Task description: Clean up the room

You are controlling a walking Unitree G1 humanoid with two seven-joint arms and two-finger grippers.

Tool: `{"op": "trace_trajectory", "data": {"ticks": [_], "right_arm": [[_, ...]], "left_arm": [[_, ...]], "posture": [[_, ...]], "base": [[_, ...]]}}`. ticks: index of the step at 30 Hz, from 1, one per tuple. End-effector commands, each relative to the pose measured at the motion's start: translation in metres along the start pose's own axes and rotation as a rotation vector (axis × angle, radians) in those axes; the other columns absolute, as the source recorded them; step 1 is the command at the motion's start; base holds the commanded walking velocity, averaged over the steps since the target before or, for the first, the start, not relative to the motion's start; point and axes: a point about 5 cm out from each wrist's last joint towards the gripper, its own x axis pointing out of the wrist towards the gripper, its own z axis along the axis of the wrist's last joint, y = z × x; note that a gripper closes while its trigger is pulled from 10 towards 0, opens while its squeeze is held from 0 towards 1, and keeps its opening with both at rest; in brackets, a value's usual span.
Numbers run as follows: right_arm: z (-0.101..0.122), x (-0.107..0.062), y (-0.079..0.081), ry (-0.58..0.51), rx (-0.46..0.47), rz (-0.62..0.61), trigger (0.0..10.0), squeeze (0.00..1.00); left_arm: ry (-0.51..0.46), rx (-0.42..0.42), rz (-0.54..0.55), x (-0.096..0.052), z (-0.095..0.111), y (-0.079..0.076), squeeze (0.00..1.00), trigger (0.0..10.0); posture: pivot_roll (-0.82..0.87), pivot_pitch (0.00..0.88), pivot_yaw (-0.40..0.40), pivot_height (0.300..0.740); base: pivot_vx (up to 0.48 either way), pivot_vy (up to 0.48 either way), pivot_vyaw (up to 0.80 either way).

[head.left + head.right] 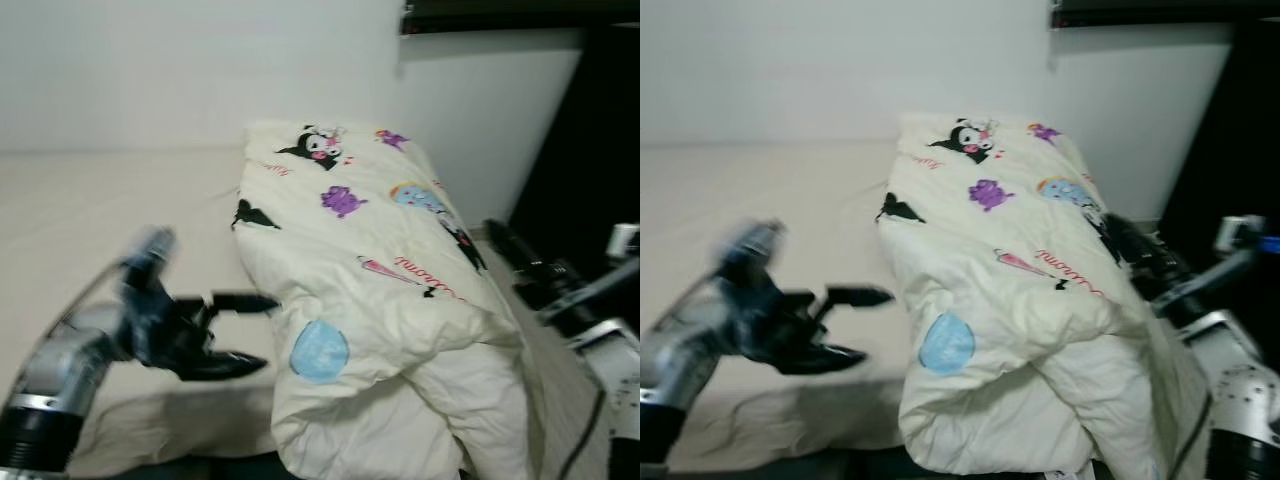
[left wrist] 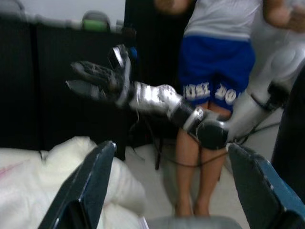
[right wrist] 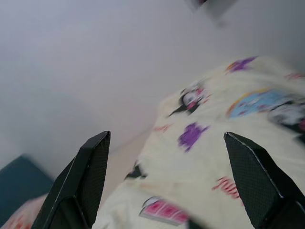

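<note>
Head views: a cream quilted duvet printed with cartoon characters lies bunched along the right side of a bed with a pale beige sheet, its near end folded over and hanging at the bed's near edge. The left half of the sheet is bare, open room up to the white wall. The left gripper, blurred, hovers over the sheet just left of the duvet's edge, fingers spread wide and holding nothing. The right gripper reaches along the duvet's right side beside dark furniture; I cannot tell its opening here.

Left wrist view: a person in blue shorts stands on the far side of the right arm.

Right wrist view: wide-spread fingers frame the duvet and wall.
</note>
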Motion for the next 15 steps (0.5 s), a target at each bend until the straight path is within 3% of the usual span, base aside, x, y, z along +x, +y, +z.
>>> {"op": "trace_trajectory", "data": {"ticks": [1,2,4,6,8,9,10,11,14,15], "right_arm": [[0.0,0.0,-0.003,-0.015,0.002,-0.026,10.0,0.0],[0.0,0.0,-0.003,-0.015,0.002,-0.026,10.0,0.0],[0.015,-0.003,-0.015,-0.089,-0.027,-0.131,10.0,0.0],[0.015,-0.003,-0.015,-0.089,-0.027,-0.131,10.0,0.0],[0.035,-0.014,-0.035,-0.183,-0.08,-0.313,10.0,0.0],[0.046,-0.023,-0.047,-0.232,-0.108,-0.415,10.0,0.0],[0.046,-0.023,-0.047,-0.232,-0.108,-0.415,10.0,0.0],[0.055,-0.033,-0.058,-0.257,-0.152,-0.51,10.0,0.0],[0.063,-0.049,-0.074,-0.269,-0.207,-0.656,10.0,0.0],[0.063,-0.049,-0.074,-0.269,-0.207,-0.656,10.0,0.0]], "left_arm": [[-0.049,0.038,0.181,-0.004,-0.005,0.018,0.0,10.0],[-0.049,0.038,0.181,-0.004,-0.005,0.018,0.0,10.0],[0.012,0.123,0.506,-0.003,-0.026,0.048,0.0,10.0],[0.012,0.123,0.506,-0.003,-0.026,0.048,0.0,10.0],[0.273,0.262,0.731,-0.001,-0.061,0.058,0.0,10.0],[0.412,0.349,0.757,0.003,-0.075,0.051,0.0,10.0],[0.412,0.349,0.757,0.003,-0.075,0.051,0.0,10.0],[0.493,0.404,0.749,0.009,-0.086,0.043,0.0,10.0],[0.548,0.439,0.665,0.024,-0.104,0.023,0.0,10.0],[0.548,0.439,0.665,0.024,-0.104,0.023,0.0,10.0]], "posture": [[0.03,0.0,0.005,0.49],[0.03,0.0,0.005,0.49],[0.03,0.0,0.005,0.49],[0.03,0.0,0.005,0.49],[0.03,0.0,0.005,0.49],[0.03,0.0,0.005,0.49],[0.03,0.0,0.005,0.49],[0.03,0.0,0.005,0.49],[0.03,0.0,0.004,0.49],[0.03,0.0,0.004,0.49]], "base": [[0.0,0.0,0.0],[0.0,0.0,0.0],[0.0,0.0,0.0],[0.0,0.0,0.0],[0.0,0.0,0.0],[0.0,0.0,0.0],[0.0,0.0,0.0],[0.0,0.0,0.0],[0.0,0.0,0.0],[0.0,0.0,0.0]]}}
